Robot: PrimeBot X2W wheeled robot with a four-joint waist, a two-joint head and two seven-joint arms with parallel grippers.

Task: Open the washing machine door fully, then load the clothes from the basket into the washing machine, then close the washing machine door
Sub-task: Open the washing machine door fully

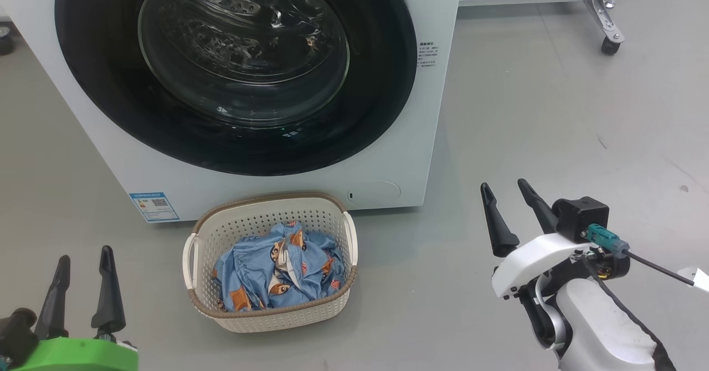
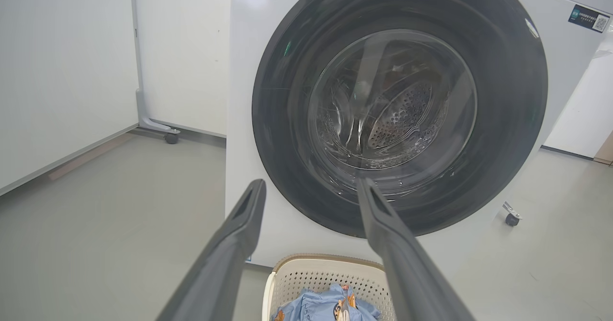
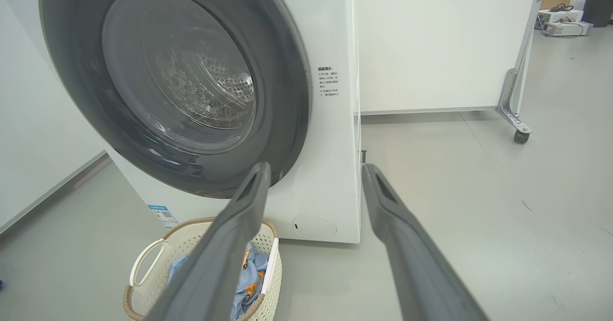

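We face step one: the round, black-rimmed glass washing machine door (image 1: 235, 55) is shut on the big white washing machine (image 1: 388, 155). The light blue printed clothes (image 1: 277, 271) lie in the cream perforated plastic basket (image 1: 266, 200) before it. Our left gripper (image 1: 85, 252) and right gripper (image 1: 504, 184) gape empty; next we must catch the door's rim.

One white front-loading washing machine (image 1: 382, 155), one round black-rimmed glass door (image 1: 376, 83). One cream perforated plastic basket (image 1: 266, 198), one heap of light blue printed fabric (image 1: 277, 271). Two grippers: left gripper (image 1: 84, 252), right gripper (image 1: 504, 184).
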